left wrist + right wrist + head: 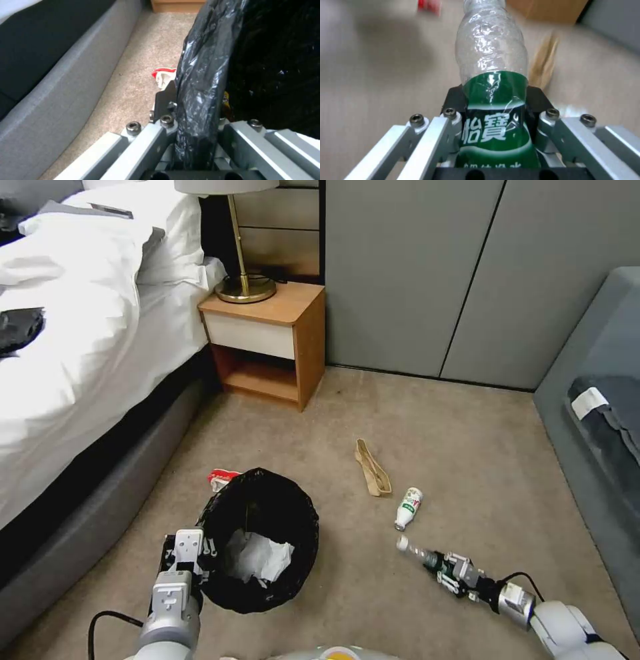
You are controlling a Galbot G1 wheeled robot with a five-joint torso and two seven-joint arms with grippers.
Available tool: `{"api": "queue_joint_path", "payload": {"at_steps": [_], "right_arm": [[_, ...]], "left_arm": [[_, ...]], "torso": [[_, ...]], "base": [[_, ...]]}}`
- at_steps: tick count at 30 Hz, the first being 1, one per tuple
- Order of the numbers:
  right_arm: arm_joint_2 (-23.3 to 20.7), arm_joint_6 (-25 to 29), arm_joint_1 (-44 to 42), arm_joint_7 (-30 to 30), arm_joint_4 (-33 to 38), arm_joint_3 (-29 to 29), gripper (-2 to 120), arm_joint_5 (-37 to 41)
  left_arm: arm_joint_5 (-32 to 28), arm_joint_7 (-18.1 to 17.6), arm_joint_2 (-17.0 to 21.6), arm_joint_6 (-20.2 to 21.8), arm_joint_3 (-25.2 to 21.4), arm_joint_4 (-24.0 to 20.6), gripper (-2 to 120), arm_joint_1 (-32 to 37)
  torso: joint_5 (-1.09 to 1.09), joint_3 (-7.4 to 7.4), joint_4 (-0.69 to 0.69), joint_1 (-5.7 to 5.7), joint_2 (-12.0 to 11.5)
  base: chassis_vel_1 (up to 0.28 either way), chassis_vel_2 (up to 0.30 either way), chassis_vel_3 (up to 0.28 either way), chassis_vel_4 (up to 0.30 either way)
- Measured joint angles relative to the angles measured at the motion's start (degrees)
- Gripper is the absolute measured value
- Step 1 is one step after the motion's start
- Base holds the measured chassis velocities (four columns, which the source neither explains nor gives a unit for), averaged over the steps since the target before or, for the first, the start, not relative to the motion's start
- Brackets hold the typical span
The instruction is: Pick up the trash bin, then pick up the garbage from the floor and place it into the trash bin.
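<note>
The trash bin [261, 587], lined with a black bag, is low on the left with white tissue [257, 558] inside. My left gripper [199, 557] is shut on its near-left rim; in the left wrist view the left gripper [196, 105] clamps the black liner [203, 62]. My right gripper [441, 568] is shut on a clear bottle [413, 551] with a green label, low over the carpet to the right of the bin. The right wrist view shows that bottle [493, 62] between the fingers of the right gripper [495, 97]. On the floor lie a red-white packet [221, 478], a tan strip [372, 468] and a small white bottle [409, 508].
A bed [80, 380] with a grey base [50, 95] runs along the left. A wooden nightstand [267, 347] with a lamp [243, 280] stands behind. Grey wall panels [427, 280] close the back, and a grey sofa [600, 433] lines the right. Open carpet [467, 447] lies between.
</note>
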Motion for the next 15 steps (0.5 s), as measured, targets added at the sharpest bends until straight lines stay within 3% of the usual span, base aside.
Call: {"api": "queue_joint_path", "payload": {"at_steps": [1, 2, 5, 6, 9, 10, 15], "right_arm": [[-0.01, -1.06, -1.35, 0.71, 4.5, 0.83, 25, 2.04], [-0.01, -1.06, -1.35, 0.71, 4.5, 0.83, 25, 2.04], [0.21, -4.9, -4.59, 3.06, 17.87, 2.12, 25, 9.48], [0.21, -4.9, -4.59, 3.06, 17.87, 2.12, 25, 9.48], [0.66, -7.19, -5.77, 5.76, 28.93, 1.72, 24, 14.43], [0.66, -7.19, -5.77, 5.76, 28.93, 1.72, 24, 14.43], [0.11, -10.83, -7.07, 12.51, 40.03, -4.32, 24, 19.39]], "left_arm": [[-0.03, 0.0, 0.02, 0.01, 0.08, 0.06, 1, -0.08], [-0.03, 0.0, 0.02, 0.01, 0.08, 0.06, 1, -0.08], [-0.18, 0.01, 0.1, 0.02, 0.14, 0.13, 1, -0.19], [-0.18, 0.01, 0.1, 0.02, 0.14, 0.13, 1, -0.19], [-0.57, 0.02, 0.22, 0.02, -0.02, 0.19, 1, -0.14], [-0.57, 0.02, 0.22, 0.02, -0.02, 0.19, 1, -0.14], [-0.82, 0.02, 0.27, -0.1, -0.05, 0.53, 1, -0.15]], "torso": [[-0.03, 0.0, 0.03, 0.0, 0.0], [-0.03, 0.0, 0.03, 0.0, 0.0], [-0.03, 0.0, 0.0, 0.0, 0.0], [-0.03, 0.0, 0.0, 0.0, 0.0], [-0.02, 0.0, 0.01, 0.0, 0.0], [-0.02, 0.0, 0.01, 0.0, 0.0], [-0.03, -0.01, 0.0, 0.0, 0.0]], "base": [[0.0, 0.0, 0.0, 0.0], [0.0, 0.0, 0.0, 0.0], [0.0, 0.0, 0.0, 0.0], [0.0, 0.0, 0.0, 0.0], [0.0, 0.0, 0.0, 0.0], [0.0, 0.0, 0.0, 0.0], [0.0, 0.0, 0.0, 0.0]]}}
